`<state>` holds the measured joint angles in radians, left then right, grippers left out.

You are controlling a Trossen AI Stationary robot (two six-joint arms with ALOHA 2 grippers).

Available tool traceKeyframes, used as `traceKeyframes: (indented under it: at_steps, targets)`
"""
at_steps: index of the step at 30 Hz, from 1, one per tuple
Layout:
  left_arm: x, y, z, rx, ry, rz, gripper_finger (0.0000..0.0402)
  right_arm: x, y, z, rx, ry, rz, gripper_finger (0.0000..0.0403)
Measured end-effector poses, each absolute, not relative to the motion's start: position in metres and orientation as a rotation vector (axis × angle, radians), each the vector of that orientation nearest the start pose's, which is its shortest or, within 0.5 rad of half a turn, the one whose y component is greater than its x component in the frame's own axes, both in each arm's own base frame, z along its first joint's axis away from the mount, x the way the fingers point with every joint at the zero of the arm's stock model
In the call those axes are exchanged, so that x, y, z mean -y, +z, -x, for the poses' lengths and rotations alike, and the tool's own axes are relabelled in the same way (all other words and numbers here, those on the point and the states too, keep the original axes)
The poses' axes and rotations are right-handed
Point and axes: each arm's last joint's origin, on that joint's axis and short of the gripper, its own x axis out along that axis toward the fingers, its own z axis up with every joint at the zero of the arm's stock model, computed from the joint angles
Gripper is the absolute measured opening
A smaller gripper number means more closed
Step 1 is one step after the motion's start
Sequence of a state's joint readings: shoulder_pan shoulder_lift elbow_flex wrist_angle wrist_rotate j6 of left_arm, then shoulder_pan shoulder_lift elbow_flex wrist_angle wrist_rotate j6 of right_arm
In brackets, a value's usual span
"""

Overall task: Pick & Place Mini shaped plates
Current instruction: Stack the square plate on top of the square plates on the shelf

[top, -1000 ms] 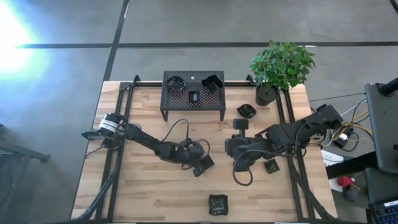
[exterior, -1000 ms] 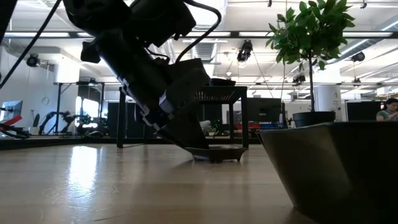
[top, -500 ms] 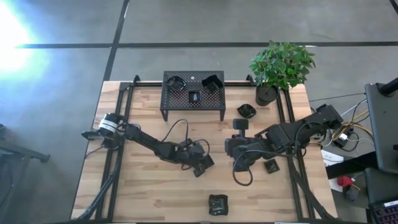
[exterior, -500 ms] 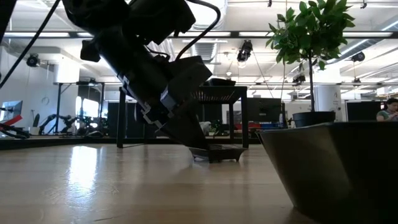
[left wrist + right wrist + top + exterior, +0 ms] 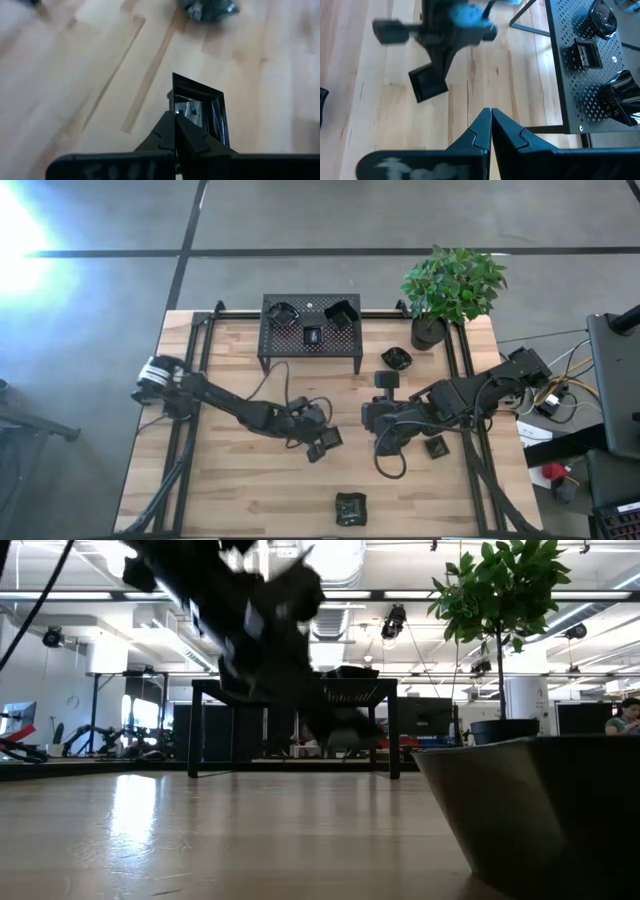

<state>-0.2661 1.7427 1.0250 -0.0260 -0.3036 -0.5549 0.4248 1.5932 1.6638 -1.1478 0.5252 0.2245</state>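
Note:
My left gripper is at the table's middle, shut on a small dark square plate, which also shows in the left wrist view and the right wrist view. My right gripper waits just to its right, shut and touching nothing, pointing toward the table's left. Three plates sit on the black perforated rack. Other plates rest on the wood: one near the plant pot, one under the right arm, one at the near edge. My left gripper pinches the square plate by one raised rim edge between its two fingers, slanting down from the table's left. The plate juts out past the fingertips, tilted. In the low view it hangs blurred above the wood, lifted clear.
The rack stands at the far middle on legs. A potted plant is at the far right corner. Black frame rails run along both table sides. The near-edge plate fills the low view's right. Bare wood lies at the near left.
My left gripper has shut, risen from the table and carried the square plate up with it; the plate stood on the wood and now hangs clear. The left arm's base end has swung toward the table's left. The right arm has kept still.

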Motion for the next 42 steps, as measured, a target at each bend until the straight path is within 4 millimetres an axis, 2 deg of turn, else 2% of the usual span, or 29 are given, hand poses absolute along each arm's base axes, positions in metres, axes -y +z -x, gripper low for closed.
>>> traceKeyframes:
  at_steps: [5,10,15,21,26,30,38,42]
  targets:
    - [0.081,0.221,-0.331,-0.641,0.207,0.296,0.0,-0.115,0.363,-0.289,-0.934,-0.196,0.286,0.0008]
    - [0.065,0.26,-0.307,-0.595,0.208,0.278,0.0,-0.115,0.363,-0.289,-0.934,-0.196,0.286,0.0008]
    - [0.04,0.29,-0.285,-0.568,0.216,0.276,0.0,-0.114,0.363,-0.289,-0.927,-0.209,0.293,0.0008]
    - [0.003,0.322,-0.273,-0.535,0.143,0.301,0.0,-0.114,0.363,-0.289,-0.923,-0.219,0.298,0.0008]
    - [-0.029,0.342,-0.274,-0.497,0.075,0.285,0.0,-0.114,0.363,-0.289,-0.921,-0.218,0.297,0.0008]
    - [-0.054,0.353,-0.275,-0.512,0.105,0.231,0.0,-0.114,0.363,-0.289,-0.92,-0.222,0.288,0.0008]
    - [-0.107,0.364,-0.276,-0.634,0.201,0.134,0.0,-0.114,0.364,-0.289,-0.909,-0.244,0.241,0.0008]
    - [-0.131,0.364,-0.277,-0.655,0.117,0.152,0.0,-0.115,0.364,-0.29,-0.898,-0.253,0.214,0.0008]
